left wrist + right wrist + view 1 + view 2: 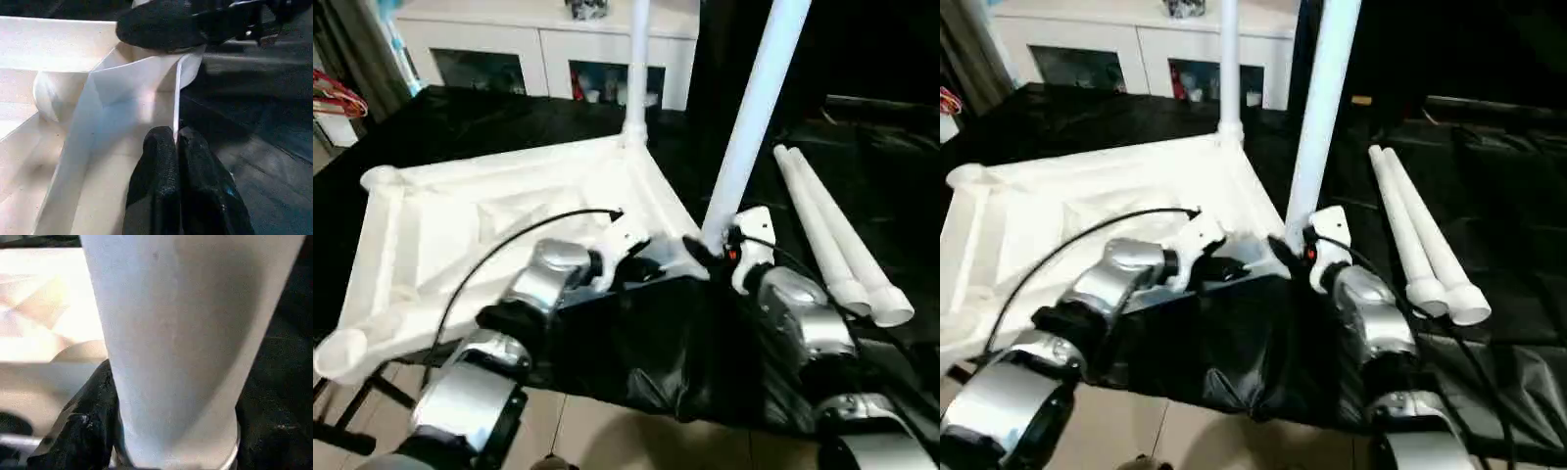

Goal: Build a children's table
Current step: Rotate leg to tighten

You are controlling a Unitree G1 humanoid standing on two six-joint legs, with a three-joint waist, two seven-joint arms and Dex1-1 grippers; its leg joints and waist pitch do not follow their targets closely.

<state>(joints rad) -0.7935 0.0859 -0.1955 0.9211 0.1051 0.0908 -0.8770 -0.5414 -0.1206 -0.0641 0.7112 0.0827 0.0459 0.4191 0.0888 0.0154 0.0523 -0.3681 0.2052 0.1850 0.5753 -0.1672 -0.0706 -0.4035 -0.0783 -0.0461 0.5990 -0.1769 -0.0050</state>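
You had the table top upside down on the black-covered work table, its near corner overhanging the edge; the left gripper was pinched shut on the top's thin rim there, and the right gripper was clamped round a leg held nearly upright at that corner. One leg stood socketed at the far corner; two spare legs lay side by side. If the leg met its socket off-axis it could have jammed; pushing down could have tipped the overhanging top or slipped the rim free.
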